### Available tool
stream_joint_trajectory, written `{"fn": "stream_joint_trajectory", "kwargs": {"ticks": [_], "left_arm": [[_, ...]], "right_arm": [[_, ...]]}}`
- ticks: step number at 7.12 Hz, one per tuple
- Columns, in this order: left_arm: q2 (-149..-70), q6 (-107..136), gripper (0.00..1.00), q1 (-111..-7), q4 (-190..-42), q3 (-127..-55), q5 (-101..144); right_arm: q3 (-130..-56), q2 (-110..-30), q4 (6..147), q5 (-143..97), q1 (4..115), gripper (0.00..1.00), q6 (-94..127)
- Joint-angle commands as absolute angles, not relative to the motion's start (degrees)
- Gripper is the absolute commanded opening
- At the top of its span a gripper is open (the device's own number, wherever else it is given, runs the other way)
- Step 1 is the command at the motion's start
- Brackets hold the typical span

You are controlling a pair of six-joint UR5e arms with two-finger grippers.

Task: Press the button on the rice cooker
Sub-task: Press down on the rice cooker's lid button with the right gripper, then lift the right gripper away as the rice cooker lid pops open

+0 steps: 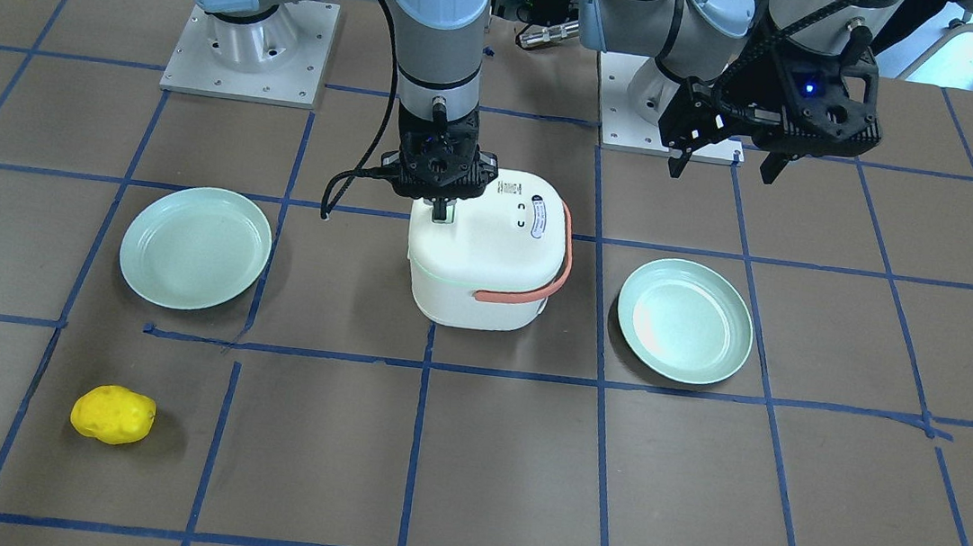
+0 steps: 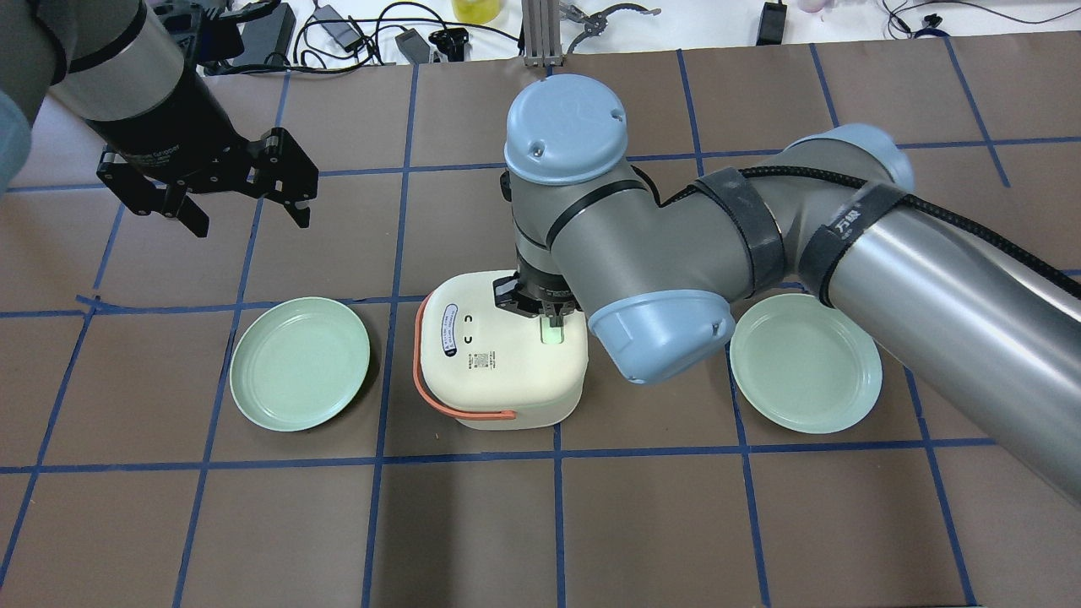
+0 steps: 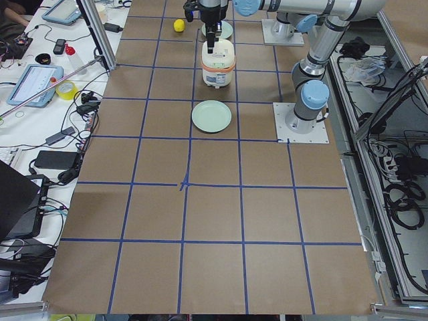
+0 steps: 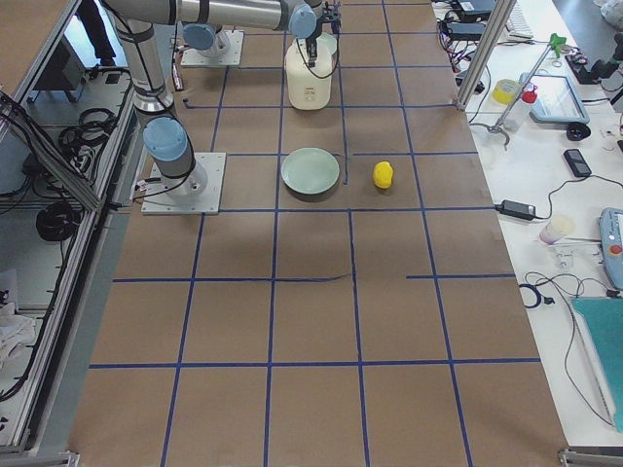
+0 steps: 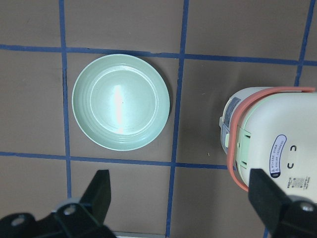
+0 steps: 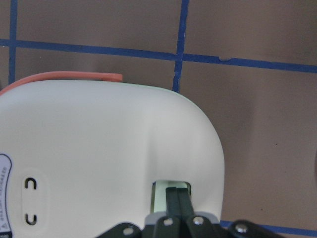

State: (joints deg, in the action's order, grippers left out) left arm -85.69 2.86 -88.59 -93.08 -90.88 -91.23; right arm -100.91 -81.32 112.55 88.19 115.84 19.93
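1. Two fingers of the right gripper (image 6: 178, 197) are pinched together into one narrow tip, holding nothing, which is good for poking.
2. Directly under that tip sits the rice cooker (image 1: 487, 264), with its button (image 6: 158, 196) in the lid recess. We judge contact made or very close.
3. We push straight down, gently, so it doesn't tip or slide.
4. Meanwhile our left gripper (image 1: 724, 165) hangs wide open, well off to the side.

right gripper (image 1: 442, 209): fingers together, pointing straight down | left gripper (image 1: 722, 173): fingers apart, aloft

button (image 6: 159, 196) mostly under right end effector (image 6: 178, 194)
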Motion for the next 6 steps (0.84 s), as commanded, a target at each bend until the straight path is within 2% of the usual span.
{"fn": "stream_joint_trajectory", "kwargs": {"ticks": [1,2,3,4,6], "left_arm": [[-85.7,2.9,1.00,-88.6,-93.1,-90.9,-91.2],[-85.7,2.9,1.00,-88.6,-93.1,-90.9,-91.2],[-85.7,2.9,1.00,-88.6,-93.1,-90.9,-91.2],[-85.7,2.8,1.00,-88.6,-93.1,-90.9,-91.2],[-85.7,2.8,1.00,-88.6,-93.1,-90.9,-91.2]], "right_arm": [[-99.8,-81.4,112.2,88.4,115.8,0.00,19.7],[-99.0,-82.3,110.8,89.7,115.6,0.00,20.7],[-97.1,-83.2,108.1,90.3,114.4,0.92,22.0],[-95.4,-83.3,107.0,90.7,113.8,1.00,21.9],[-90.9,-83.3,106.0,93.1,109.0,1.00,20.0]]}}
